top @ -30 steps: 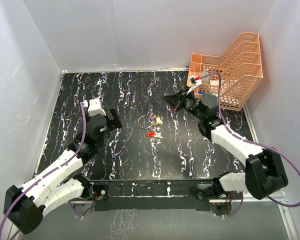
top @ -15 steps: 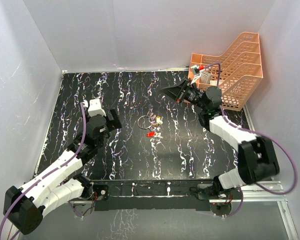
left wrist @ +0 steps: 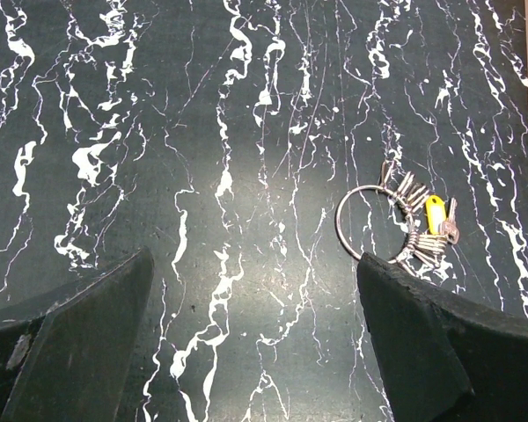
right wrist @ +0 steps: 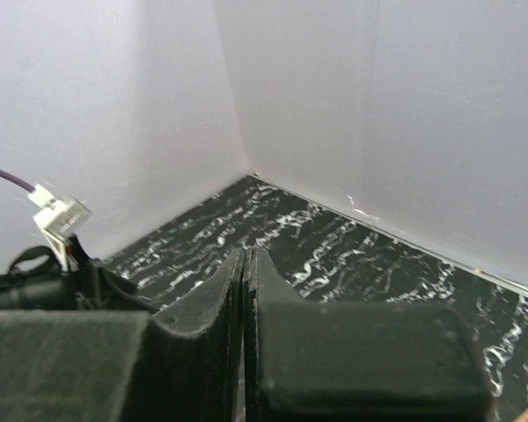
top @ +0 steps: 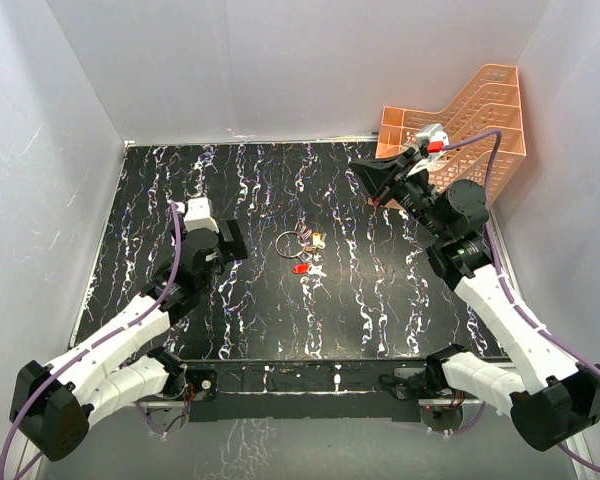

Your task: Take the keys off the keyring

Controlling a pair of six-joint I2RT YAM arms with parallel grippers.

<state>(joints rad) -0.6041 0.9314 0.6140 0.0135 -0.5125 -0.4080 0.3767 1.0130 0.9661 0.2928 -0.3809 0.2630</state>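
Keyring (top: 291,241) mid-worktop, yellow key (top: 318,240) at its right and red key (top: 301,268) just nearside. Left jaws wide, offset left. Right jaws closed, empty, far-right corner. Suggest centring left on the wire first.

A finger (left wrist: 431,352) of the left gripper (left wrist: 253,259) hides the keyring's (left wrist: 339,220) lower edge; overhead, the keys' (top: 301,268) attachment is too small to tell.

Bright, even light; blurred right-wrist foreground.
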